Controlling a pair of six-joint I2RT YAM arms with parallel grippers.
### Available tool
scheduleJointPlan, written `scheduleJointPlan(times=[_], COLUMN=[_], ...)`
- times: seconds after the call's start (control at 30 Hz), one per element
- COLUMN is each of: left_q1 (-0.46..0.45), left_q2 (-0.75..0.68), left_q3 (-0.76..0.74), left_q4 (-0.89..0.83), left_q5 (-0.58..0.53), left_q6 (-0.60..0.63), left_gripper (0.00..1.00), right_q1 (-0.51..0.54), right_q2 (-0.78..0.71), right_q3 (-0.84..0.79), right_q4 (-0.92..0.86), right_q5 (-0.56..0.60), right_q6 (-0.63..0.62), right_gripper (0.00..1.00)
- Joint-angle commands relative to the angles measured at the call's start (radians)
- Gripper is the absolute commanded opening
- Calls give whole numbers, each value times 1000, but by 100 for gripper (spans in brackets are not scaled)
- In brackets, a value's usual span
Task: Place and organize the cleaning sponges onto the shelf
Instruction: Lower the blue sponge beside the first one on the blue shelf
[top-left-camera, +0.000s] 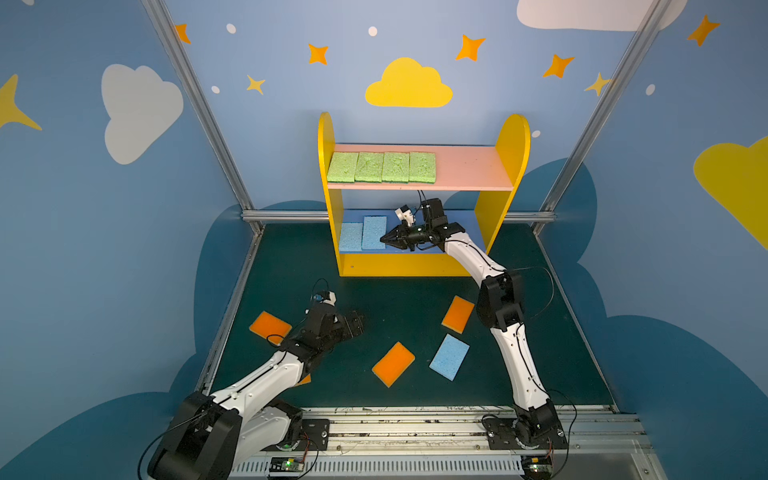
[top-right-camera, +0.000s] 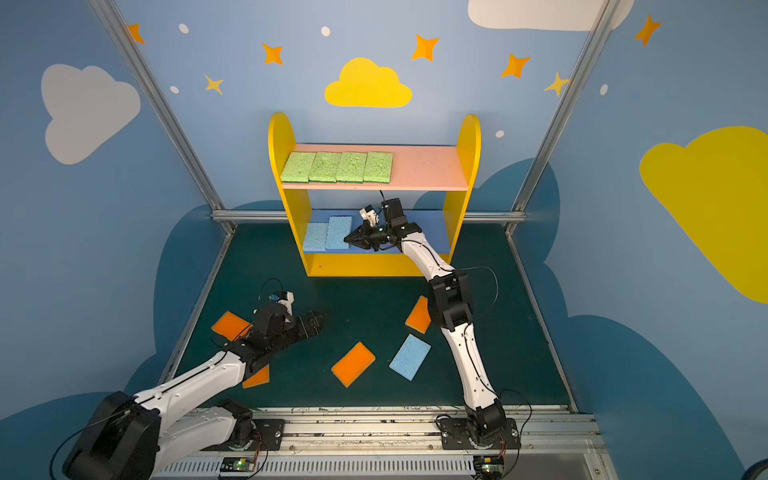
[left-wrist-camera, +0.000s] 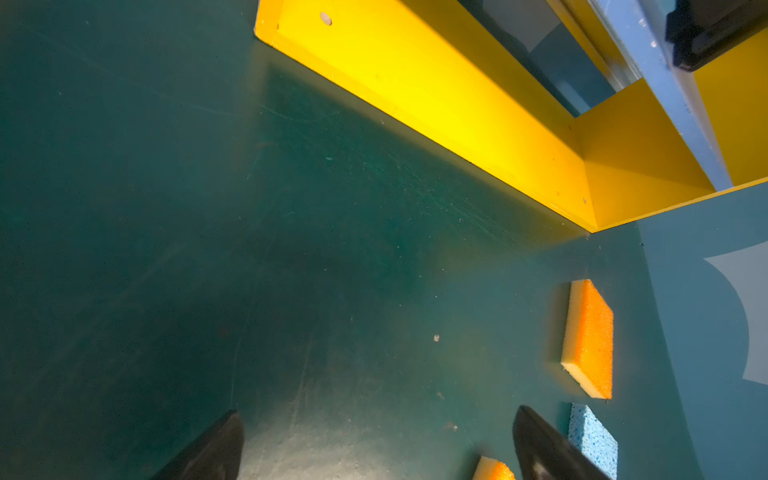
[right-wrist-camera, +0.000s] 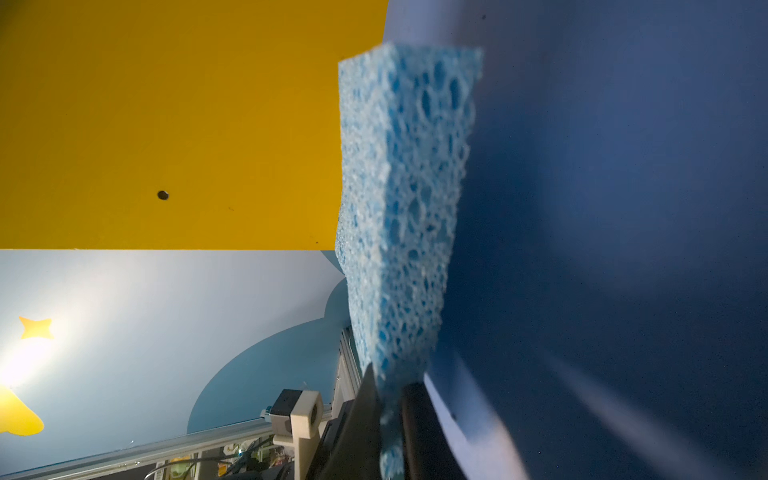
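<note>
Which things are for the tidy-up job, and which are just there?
Job: shelf, green sponges, pinched blue sponge, right gripper, other shelved blue sponge, loose blue sponge, orange sponges, left gripper.
Just there: wall clouds, stars, metal posts.

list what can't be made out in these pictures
One orange sponge: both top views, mostly under the left arm.
Shelf bottom level: both top views, hidden by the blue board.
Blue sponge on the floor: left wrist view, partly behind the left fingers, cut off by the edge.
Right fingers: right wrist view, blurred and cut off; they grip the blue sponge on the shelf.
</note>
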Motion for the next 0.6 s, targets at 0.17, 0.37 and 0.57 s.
scheduleJointPlan(times=[0.17, 0.37, 0.57], left_q1=[5, 7, 8], left_q2=[17, 9, 6], left_q3=[13, 16, 13], left_q4=[19, 8, 3], left_q5=[20, 18, 20], left_q6=[21, 25, 21], left_gripper=[100, 99, 99], right_q1=[2, -2, -10], right_q2=[41, 34, -3], right_q3=[50, 54, 19], right_q4=[22, 20, 9], right_q5=[-7, -5, -2], right_q6=[9, 7, -21], right_gripper=[17, 30, 38])
